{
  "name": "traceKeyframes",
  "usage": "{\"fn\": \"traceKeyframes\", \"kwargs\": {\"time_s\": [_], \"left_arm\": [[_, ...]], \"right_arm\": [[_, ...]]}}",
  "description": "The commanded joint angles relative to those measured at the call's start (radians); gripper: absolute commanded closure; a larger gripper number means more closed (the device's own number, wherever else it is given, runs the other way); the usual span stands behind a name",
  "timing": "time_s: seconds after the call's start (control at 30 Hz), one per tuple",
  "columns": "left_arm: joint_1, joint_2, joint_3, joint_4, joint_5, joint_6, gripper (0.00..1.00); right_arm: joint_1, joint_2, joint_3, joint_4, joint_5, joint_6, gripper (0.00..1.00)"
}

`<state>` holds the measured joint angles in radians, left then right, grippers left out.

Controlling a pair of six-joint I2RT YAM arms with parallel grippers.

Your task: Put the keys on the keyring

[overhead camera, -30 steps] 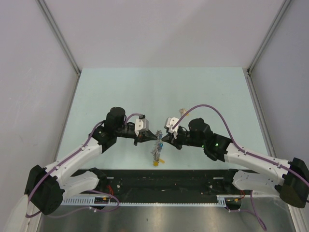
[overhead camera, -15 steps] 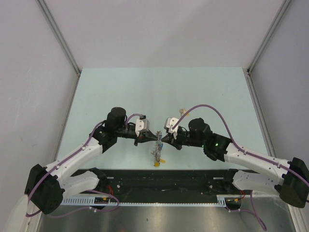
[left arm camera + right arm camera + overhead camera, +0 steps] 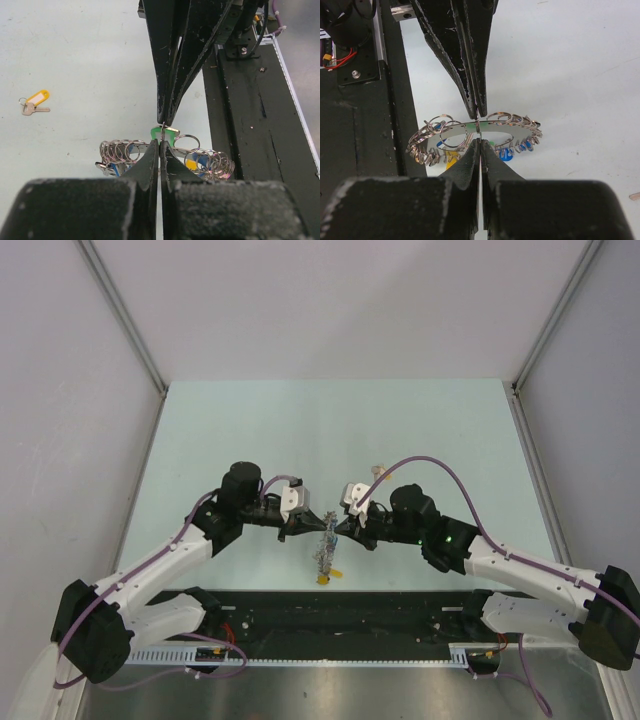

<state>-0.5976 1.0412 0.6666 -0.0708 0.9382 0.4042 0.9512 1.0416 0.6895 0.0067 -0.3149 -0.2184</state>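
In the top view the left hand (image 3: 321,522) and the right hand (image 3: 337,526) meet tip to tip over the near part of the tabletop (image 3: 250,430). The keyring (image 3: 325,552) hangs below them edge-on, as a thin dark strip with a yellow tag (image 3: 324,578) at its low end. This view does not show how the fingers stand.

The wrist views do show it. In each one the fingers are pressed together with no gap. Both hands pinch the same small ring on the keyring, from opposite sides.

The right wrist view shows the keyring as a full loop, strung with many small silver rings and some blue and yellow heads.

Only the left wrist view shows the green key (image 3: 165,133) clearly, with its head just behind the pinch point. I cannot tell if it is threaded on the pinched ring. The same view shows the yellow key (image 3: 35,101) lying flat on the tabletop, well apart from the hands. In the top view this key is only a small pale spot beyond the right arm (image 3: 520,570).
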Motion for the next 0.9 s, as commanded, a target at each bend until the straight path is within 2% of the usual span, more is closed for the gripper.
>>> {"fn": "traceKeyframes", "kwargs": {"time_s": [0.0, 0.87], "left_arm": [[-0.005, -0.018, 0.018, 0.035, 0.011, 0.033, 0.99], [-0.01, -0.015, 0.019, 0.035, 0.02, 0.035, 1.0]], "right_arm": [[-0.003, 0.009, 0.015, 0.006, 0.0, 0.011, 1.0], [-0.003, -0.002, 0.015, 0.013, 0.004, 0.019, 1.0]]}}
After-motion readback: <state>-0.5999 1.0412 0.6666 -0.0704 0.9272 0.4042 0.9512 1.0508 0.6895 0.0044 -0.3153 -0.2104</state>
